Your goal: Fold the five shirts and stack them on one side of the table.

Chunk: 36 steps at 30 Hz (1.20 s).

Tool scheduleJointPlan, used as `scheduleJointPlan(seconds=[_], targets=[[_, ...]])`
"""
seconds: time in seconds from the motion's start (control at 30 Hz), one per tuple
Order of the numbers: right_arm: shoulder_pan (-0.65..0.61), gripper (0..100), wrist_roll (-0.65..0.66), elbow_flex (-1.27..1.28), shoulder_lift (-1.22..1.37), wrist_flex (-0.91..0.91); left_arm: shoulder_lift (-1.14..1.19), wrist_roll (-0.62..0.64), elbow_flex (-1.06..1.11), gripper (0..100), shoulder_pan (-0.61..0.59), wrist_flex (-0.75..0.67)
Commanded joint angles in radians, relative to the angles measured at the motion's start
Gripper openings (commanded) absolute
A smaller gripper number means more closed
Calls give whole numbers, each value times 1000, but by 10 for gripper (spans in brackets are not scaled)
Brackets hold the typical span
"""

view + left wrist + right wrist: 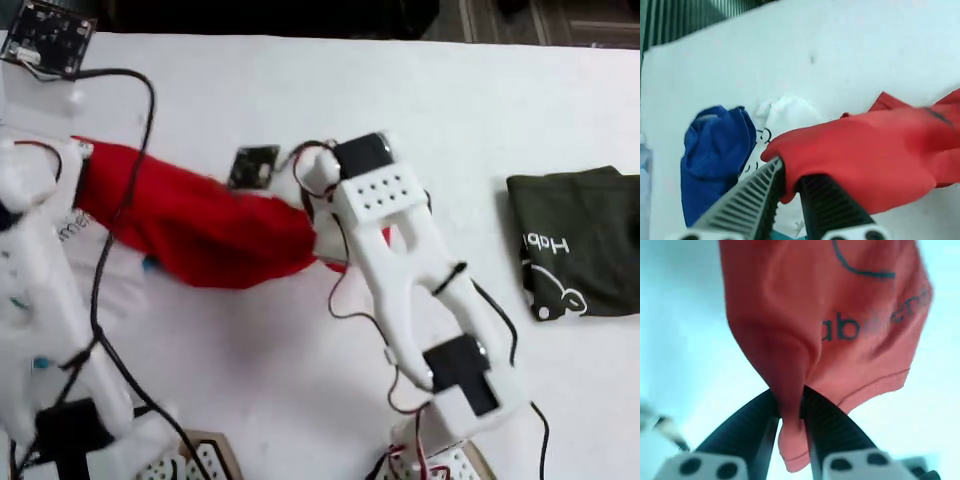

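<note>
While right hand (pixel 790 402) pinches it, red shirt (pixel 790 305) shows dark lettering (pixel 860 325).

Left jaws, right jaws both clamped on red shirt (pixel 200 225).

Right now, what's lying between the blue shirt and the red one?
A crumpled white shirt with dark print lies between the blue shirt and the red shirt, seen in the left wrist view.
</note>
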Motion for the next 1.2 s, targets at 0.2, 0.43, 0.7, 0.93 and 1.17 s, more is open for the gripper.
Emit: scheduleJointPlan(seconds=[0.2,0.43,0.7,0.93,1.17], targets=[[-38,19,81,373,-185,-22,-104,0,5,24,64,3],[-39,240,-164,347,-54,-236,-107,5,126,24,67,-6],[-36,501,-325,64,54,-44,-108,5,175,24,59,-5],[-5,320,-333,-17,114,-76,-108,6,167,24,44,-6],[-25,26,-333,-20,375,-364,-108,68,167,24,-13,-6]])
